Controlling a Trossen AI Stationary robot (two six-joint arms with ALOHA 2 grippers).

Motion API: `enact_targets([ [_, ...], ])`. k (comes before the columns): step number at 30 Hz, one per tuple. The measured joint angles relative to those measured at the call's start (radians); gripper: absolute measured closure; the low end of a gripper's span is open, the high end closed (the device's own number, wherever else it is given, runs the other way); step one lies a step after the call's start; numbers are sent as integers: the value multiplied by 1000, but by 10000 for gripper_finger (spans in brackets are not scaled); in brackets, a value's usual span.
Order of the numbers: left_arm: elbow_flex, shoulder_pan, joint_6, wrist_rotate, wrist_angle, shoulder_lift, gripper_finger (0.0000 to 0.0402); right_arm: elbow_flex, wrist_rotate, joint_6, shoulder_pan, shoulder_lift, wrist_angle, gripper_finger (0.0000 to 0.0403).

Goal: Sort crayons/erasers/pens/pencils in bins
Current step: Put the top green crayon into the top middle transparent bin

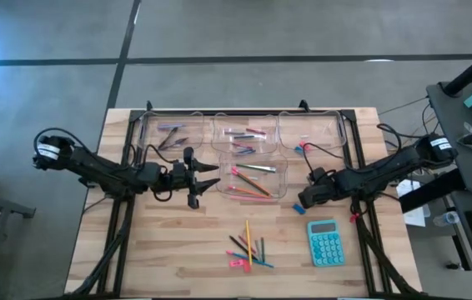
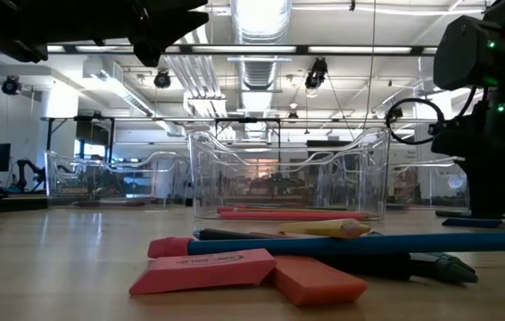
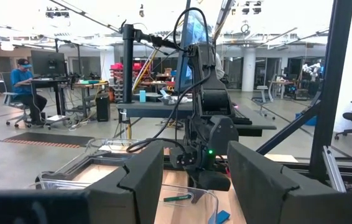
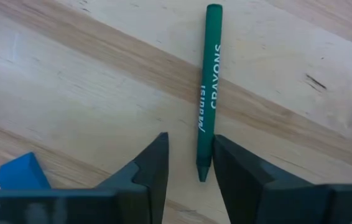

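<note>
A dark green crayon (image 4: 208, 93) lies flat on the wooden table, right of the near bin (image 1: 257, 179). My right gripper (image 4: 191, 171) points down over it, open. The crayon's pointed end (image 4: 202, 169) sits in the gap between the fingers, close to one of them. A blue eraser (image 4: 20, 174) lies just beside that gripper. My left gripper (image 1: 207, 185) hovers open and empty left of the near bin. Three more bins (image 1: 244, 133) stand in a row at the far edge. Loose pencils and pens (image 1: 248, 250) lie near the front edge. My right gripper comes at the crayon from above, fingers on either side of its pointed end (image 4: 202, 169). The crayon lies flat on the table. Whether the nearer finger (image 4: 238, 177) touches it, I cannot tell.
A teal calculator (image 1: 326, 242) lies front right. Pink erasers (image 2: 203, 272) and a blue pencil (image 2: 368, 242) lie close to the low camera. The near bin holds several pencils, and the far bins hold small items. Bare wood lies at the front left.
</note>
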Motion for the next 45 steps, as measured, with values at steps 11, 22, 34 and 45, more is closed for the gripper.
enact_targets([
  [11,0,0,0,0,0,0,237,0,5,-3,0,0,11,385],
  [22,0,0,0,0,0,0,237,0,43,19,22,-125,-6,388],
  [34,0,0,0,0,0,0,237,107,191,-32,59,-297,-77,390],
  [45,0,0,0,0,0,0,237,344,332,-503,-64,-252,7,390],
])
